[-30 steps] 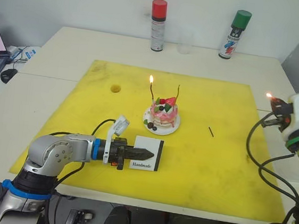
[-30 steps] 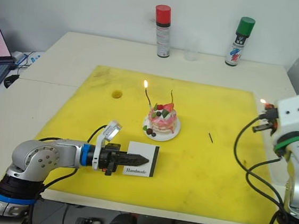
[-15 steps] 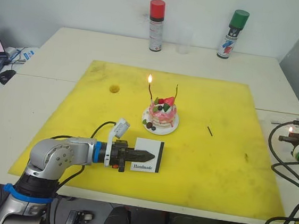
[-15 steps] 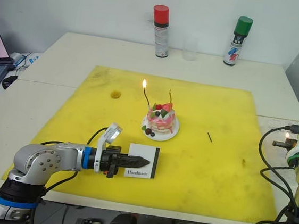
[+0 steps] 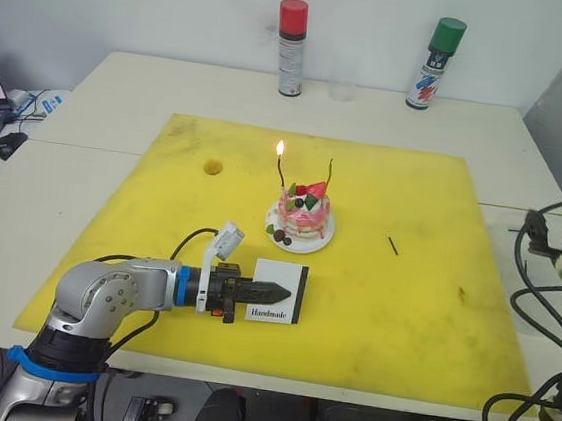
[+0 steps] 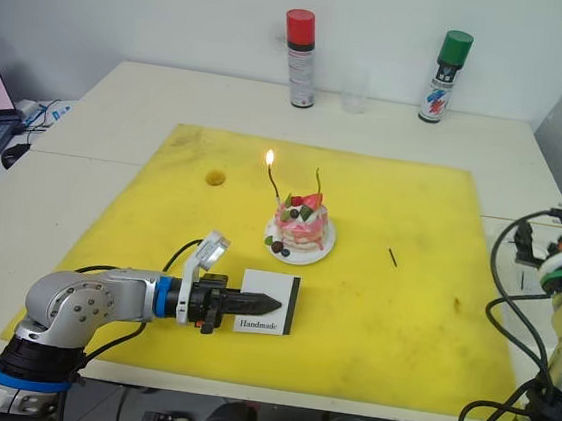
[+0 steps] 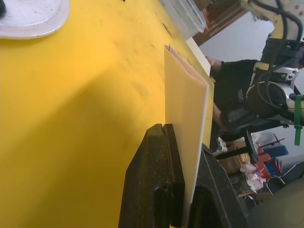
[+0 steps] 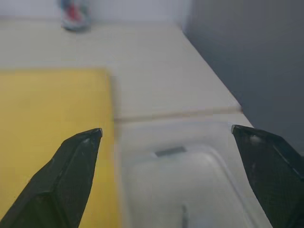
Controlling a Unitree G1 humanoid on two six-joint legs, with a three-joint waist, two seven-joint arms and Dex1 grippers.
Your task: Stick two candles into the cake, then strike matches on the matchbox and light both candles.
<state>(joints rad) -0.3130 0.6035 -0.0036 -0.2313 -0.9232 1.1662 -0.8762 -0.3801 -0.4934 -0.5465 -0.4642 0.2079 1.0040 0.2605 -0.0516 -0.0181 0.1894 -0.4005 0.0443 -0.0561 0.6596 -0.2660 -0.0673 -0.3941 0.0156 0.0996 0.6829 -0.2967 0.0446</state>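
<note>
The left tool [image 5: 270, 291] clamped the white matchbox [image 5: 279, 291], printed "Handmade", upright on the yellow mat [image 5: 402, 304] in front of the cake [image 5: 302, 214]. 2 candles [image 5: 282, 172] stood in the cake, 1 lit. The right tool [image 8: 166, 137] gaped wide over a clear container [image 8: 190, 190] off the mat's right edge.

The yellow mat [image 5: 401, 314] lay bare right of the cake [image 5: 303, 213], save one match [image 5: 393, 245]. To its near left, the left tool [image 5: 274, 291] clamped the upright matchbox [image 5: 279, 292]. Two spray cans [image 5: 292, 34] stood at the tabletop's [image 5: 112, 92] far edge, well apart from the cake.
</note>
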